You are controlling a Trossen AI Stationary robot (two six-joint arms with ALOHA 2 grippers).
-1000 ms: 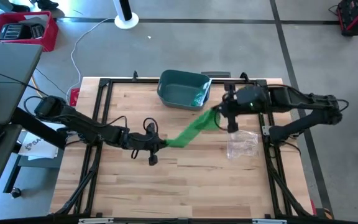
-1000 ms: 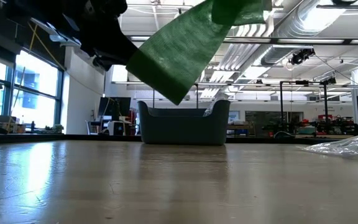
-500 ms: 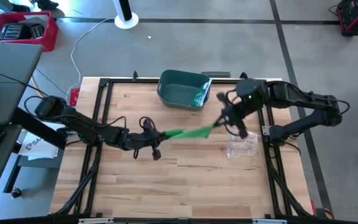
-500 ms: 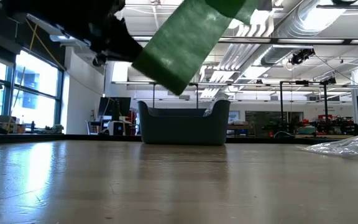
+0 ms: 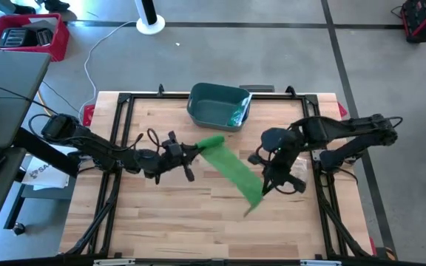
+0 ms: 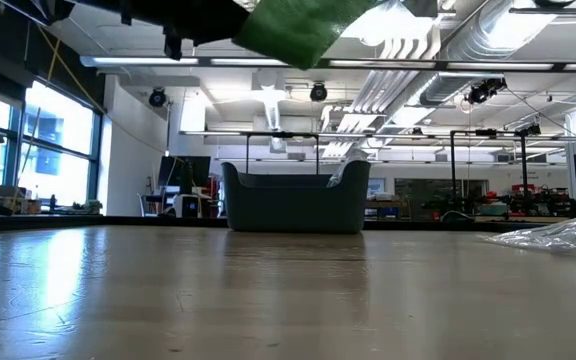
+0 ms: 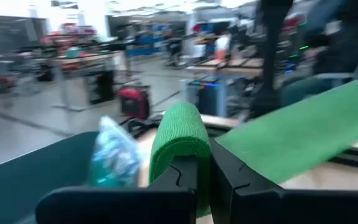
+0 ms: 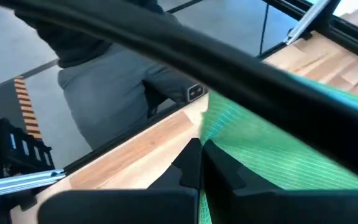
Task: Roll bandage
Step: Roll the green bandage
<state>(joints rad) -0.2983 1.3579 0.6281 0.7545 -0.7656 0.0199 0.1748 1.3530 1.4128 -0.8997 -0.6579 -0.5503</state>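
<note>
A green bandage (image 5: 231, 168) hangs in the air above the middle of a wooden table (image 5: 161, 222), stretched as a flat strip between the two robot arms. One end is wound into a small roll near the table's centre, just in front of a teal bin; from there the strip runs diagonally toward the right and the near edge of the table, and a short loose tail hangs past the far grip.

The left gripper (image 7: 202, 177) holds the rolled end. In the left wrist view its two dark fingers (image 7: 185, 174) are pressed together, clamped on the green roll, which bulges just above them. The left arm reaches in from the left side of the table.

The right gripper (image 8: 200, 163) pinches the other part of the strip. In the right wrist view its fingers are closed tight on the ribbed green fabric, which spreads out beyond them over the wood. From above, this gripper sits right of centre, with its arm folded back toward the table's right edge.

In the low view only the bandage's underside (image 6: 298, 25) shows at the top, well clear of the tabletop.

The teal bin (image 5: 214, 105) stands at the back of the table with some bluish wrapped material inside. A crumpled clear plastic bag (image 6: 553, 236) lies on the table's right side, partly hidden under the right arm from above.
</note>
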